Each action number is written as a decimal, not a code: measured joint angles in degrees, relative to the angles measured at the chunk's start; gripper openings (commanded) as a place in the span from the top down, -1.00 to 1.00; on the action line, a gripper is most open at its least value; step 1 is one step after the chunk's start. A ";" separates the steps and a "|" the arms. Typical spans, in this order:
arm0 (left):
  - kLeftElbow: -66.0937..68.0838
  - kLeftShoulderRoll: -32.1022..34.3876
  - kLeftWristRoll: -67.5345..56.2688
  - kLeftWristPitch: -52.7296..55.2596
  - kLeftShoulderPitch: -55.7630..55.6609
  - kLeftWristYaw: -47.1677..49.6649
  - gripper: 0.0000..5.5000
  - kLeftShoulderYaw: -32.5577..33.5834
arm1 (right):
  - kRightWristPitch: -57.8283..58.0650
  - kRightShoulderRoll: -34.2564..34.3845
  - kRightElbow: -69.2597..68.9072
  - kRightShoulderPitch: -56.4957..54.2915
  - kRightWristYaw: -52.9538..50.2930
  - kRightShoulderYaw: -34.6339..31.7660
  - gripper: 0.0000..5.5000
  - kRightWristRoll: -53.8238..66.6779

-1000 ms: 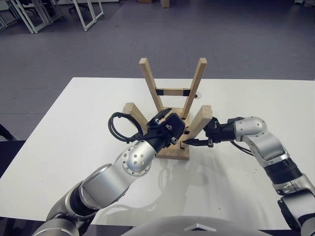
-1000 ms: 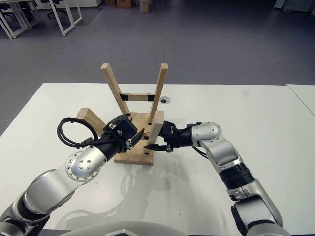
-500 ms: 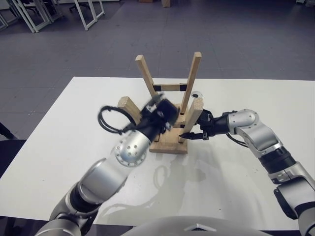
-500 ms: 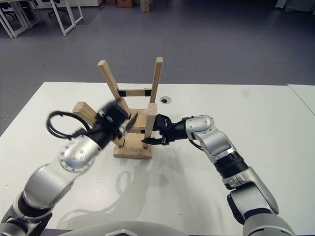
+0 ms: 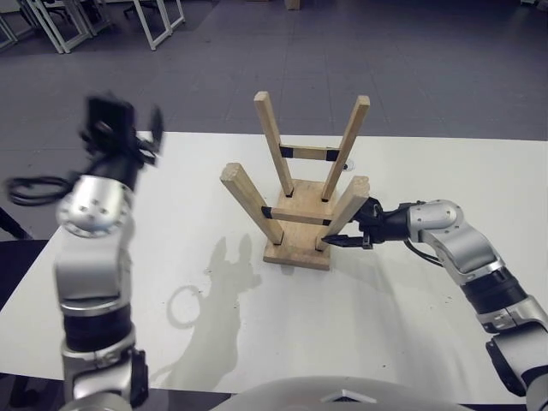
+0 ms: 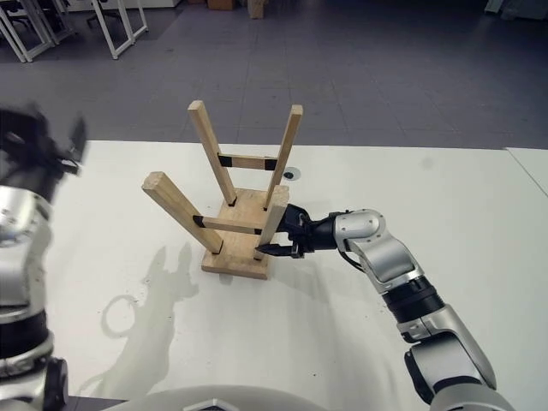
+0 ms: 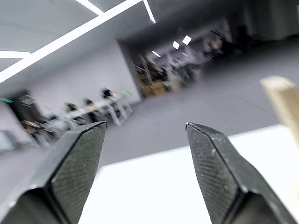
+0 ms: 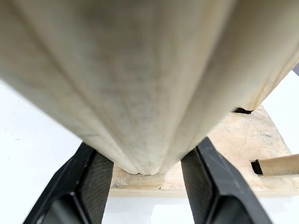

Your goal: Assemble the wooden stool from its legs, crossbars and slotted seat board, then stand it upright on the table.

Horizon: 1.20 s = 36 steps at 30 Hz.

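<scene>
The wooden stool stands upside down on the white table, its seat board (image 5: 295, 253) flat on the surface. All its legs point up, joined by crossbars (image 5: 295, 216). My right gripper (image 5: 340, 240) is low at the near right leg (image 5: 348, 205), shut on it just above the seat board. In the right wrist view that leg (image 8: 140, 84) sits between both fingers (image 8: 88, 186). My left gripper (image 5: 120, 128) is raised high at the far left, well clear of the stool. It is open with nothing between its fingers (image 7: 74, 177).
A small round hole (image 6: 289, 175) sits in the table (image 5: 428, 342) behind the stool. A black cable loop (image 5: 30, 184) hangs by my left arm. White-framed tables (image 5: 154, 21) stand on the floor beyond the far edge.
My left arm has swung away from the stool, up and out to the far left. The right gripper has stayed on the near right leg, and the stool has shifted slightly.
</scene>
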 measured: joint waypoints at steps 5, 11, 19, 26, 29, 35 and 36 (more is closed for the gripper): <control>-0.70 -6.83 0.71 -2.36 4.19 -0.79 -0.14 -10.47 | 0.33 -1.03 -0.85 0.29 0.39 -0.34 0.26 0.21; -3.41 -8.43 1.92 -2.20 6.93 -0.24 -0.14 -11.40 | 0.48 -2.34 -0.89 0.66 1.51 -1.04 0.26 0.47; 0.32 -7.42 3.96 -2.50 10.26 0.83 -0.14 -5.89 | 6.86 -2.34 -5.39 0.97 1.59 -2.82 0.07 1.50; 1.41 -8.18 3.97 -2.96 12.17 0.03 -0.14 -6.62 | 8.64 -2.98 -5.35 2.69 2.20 -2.41 -0.35 -2.39; 1.75 -6.47 4.11 0.63 13.95 -3.25 -0.14 -9.51 | 5.37 -4.60 -1.95 3.32 1.45 -1.72 -0.35 -7.19; 2.33 -5.16 1.15 9.56 17.58 -9.96 -0.14 -15.96 | 10.06 -5.05 0.06 2.50 -5.18 -11.17 -0.35 -7.04; 2.63 -6.10 0.57 9.82 17.56 -10.20 -0.14 -16.21 | 13.02 -3.88 -0.56 1.55 -8.21 -14.92 -0.35 -5.02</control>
